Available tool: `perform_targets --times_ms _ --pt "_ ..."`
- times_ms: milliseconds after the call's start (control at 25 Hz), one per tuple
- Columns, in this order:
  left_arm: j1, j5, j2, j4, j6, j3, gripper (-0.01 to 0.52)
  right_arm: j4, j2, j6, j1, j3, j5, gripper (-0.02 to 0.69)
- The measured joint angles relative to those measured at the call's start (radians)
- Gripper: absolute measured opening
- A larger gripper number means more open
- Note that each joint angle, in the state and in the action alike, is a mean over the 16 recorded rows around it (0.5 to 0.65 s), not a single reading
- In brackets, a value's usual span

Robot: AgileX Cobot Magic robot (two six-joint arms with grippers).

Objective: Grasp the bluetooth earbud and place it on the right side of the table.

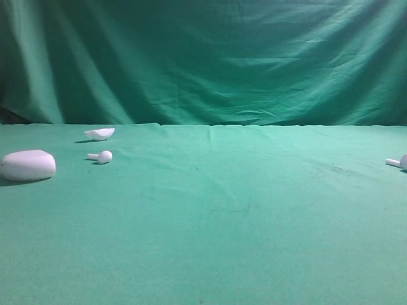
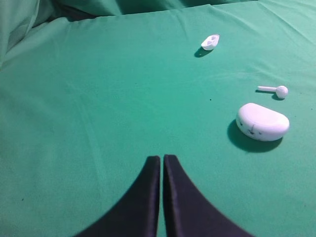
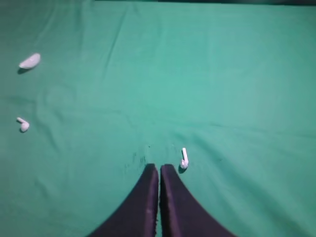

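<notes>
The table (image 1: 241,241) is a wide green cloth surface, lightly wrinkled, backed by a draped green backdrop (image 1: 210,57) at 12 o'clock in the exterior high view.

The white case (image 1: 27,165), oval and pebble-like, rests at 9 o'clock near the left edge of that view. A small white shell-shaped piece (image 1: 100,133) lies beyond it, toward 10 o'clock. A white earbud (image 1: 101,156) lies between the two, near the case but not touching it.

The bluetooth earbud (image 1: 397,162) lies on the cloth at 3 o'clock, at the far right edge of the exterior high view and partly cut off by the frame. In the right wrist view it rests just beside the fingertips at 1 o'clock from them, free of the fingers.

The left gripper (image 2: 162,159) hangs above bare cloth, jaws together, holding nothing. The right gripper (image 3: 159,168) likewise has its jaws pressed together with nothing between them.
</notes>
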Motion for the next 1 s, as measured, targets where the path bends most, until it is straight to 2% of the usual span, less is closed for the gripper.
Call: perform_targets --times_ms 440,720,1000 --pt "0.0 0.0 0.0 0.0 0.0 0.0 0.0 0.156 -0.44 -0.027 0.0 0.151 -0.025 0.0" --pt "0.0 0.0 0.0 0.0 0.0 0.0 0.0 0.26 -0.555 -0.097 0.0 0.177 -0.044 0.0" --pt "0.0 0.0 0.0 0.0 0.0 0.0 0.0 0.2 -0.63 -0.181 -0.018 0.264 -0.146 0.0"
